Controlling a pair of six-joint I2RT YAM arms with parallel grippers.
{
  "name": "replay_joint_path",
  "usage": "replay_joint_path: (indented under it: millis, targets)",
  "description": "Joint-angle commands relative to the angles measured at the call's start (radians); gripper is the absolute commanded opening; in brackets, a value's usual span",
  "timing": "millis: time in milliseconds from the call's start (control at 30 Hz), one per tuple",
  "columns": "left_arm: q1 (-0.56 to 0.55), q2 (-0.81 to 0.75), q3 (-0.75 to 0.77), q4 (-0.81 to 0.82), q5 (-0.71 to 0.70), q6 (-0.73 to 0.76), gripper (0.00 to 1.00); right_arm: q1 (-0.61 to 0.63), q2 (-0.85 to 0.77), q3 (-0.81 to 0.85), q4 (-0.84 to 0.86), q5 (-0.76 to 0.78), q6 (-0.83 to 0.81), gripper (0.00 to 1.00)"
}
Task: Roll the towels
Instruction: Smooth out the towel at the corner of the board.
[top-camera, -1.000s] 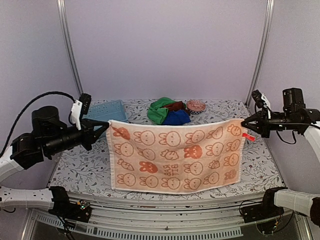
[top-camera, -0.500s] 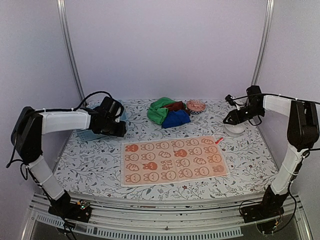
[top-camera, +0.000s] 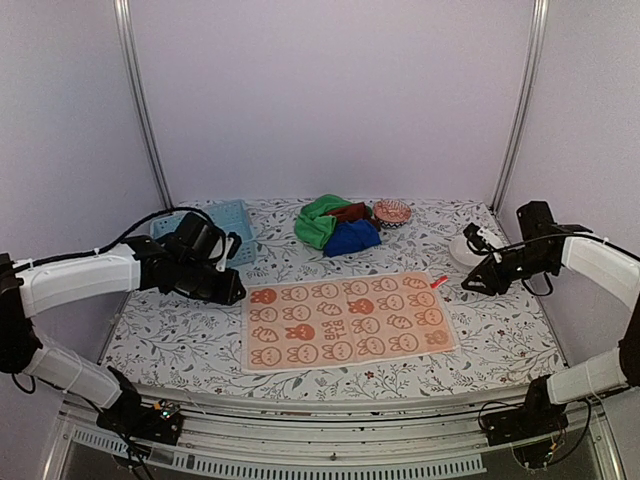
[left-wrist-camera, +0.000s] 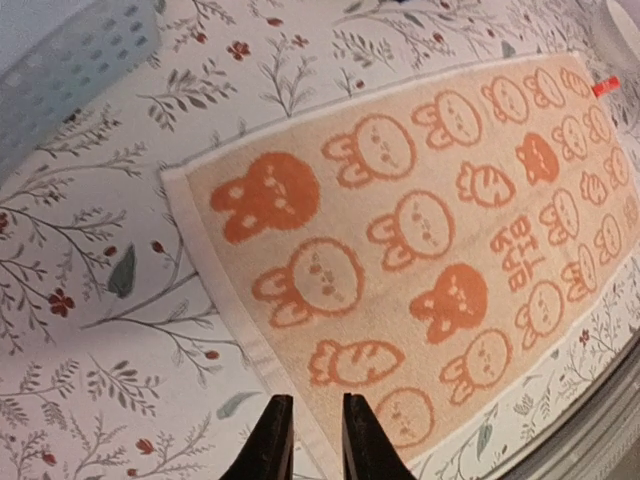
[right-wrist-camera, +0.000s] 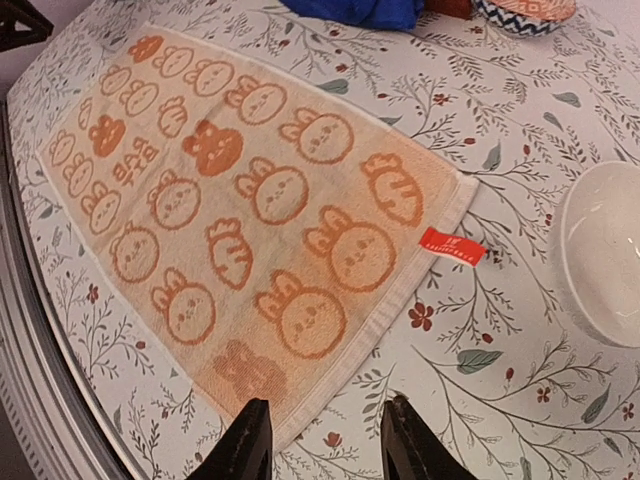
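The peach towel (top-camera: 345, 325) with orange rabbit pattern lies spread flat on the table, a red tag (top-camera: 438, 281) at its far right corner. My left gripper (top-camera: 238, 298) hovers just off its left edge, jaws slightly open and empty; in the left wrist view the towel (left-wrist-camera: 420, 220) fills the right and its pale edge runs under my gripper (left-wrist-camera: 310, 440). My right gripper (top-camera: 468, 287) hangs by the right edge, open and empty; the right wrist view shows the towel (right-wrist-camera: 250, 190) ahead of this gripper (right-wrist-camera: 325, 440). Green (top-camera: 318, 222), deep blue (top-camera: 352, 238) and rust-brown (top-camera: 350, 211) towels lie piled at the back.
A light blue slotted basket (top-camera: 228, 215) stands at the back left, behind my left arm. A white bowl (top-camera: 465, 250) sits just behind my right gripper, seen also as the white bowl (right-wrist-camera: 605, 265). A small patterned bowl (top-camera: 392, 211) stands by the pile.
A second ago both grippers held the peach towel stretched in the air. They have let go; it now lies flat, and both arms have moved down and slightly inward.
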Motion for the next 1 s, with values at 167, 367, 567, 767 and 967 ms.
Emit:
replay_joint_path:
  millis: [167, 367, 567, 767, 967]
  targets:
    - [-0.076, 0.025, -0.046, -0.138, 0.286, -0.002, 0.00, 0.133, -0.068, -0.135, -0.064, 0.113, -0.184, 0.28]
    - [-0.086, 0.135, -0.052, -0.132, 0.320, 0.017, 0.00, 0.214, 0.019, -0.151, -0.025, 0.205, -0.187, 0.20]
    - [-0.096, 0.219, -0.053, -0.158, 0.281, 0.024, 0.00, 0.304, 0.103, -0.181, 0.023, 0.316, -0.170, 0.13]
    - [-0.096, 0.289, -0.087, -0.168, 0.247, 0.005, 0.00, 0.323, 0.179, -0.209, 0.047, 0.380, -0.169, 0.11]
    - [-0.104, 0.289, -0.142, -0.177, 0.262, -0.021, 0.00, 0.366, 0.143, -0.301, -0.001, 0.440, -0.231, 0.10]
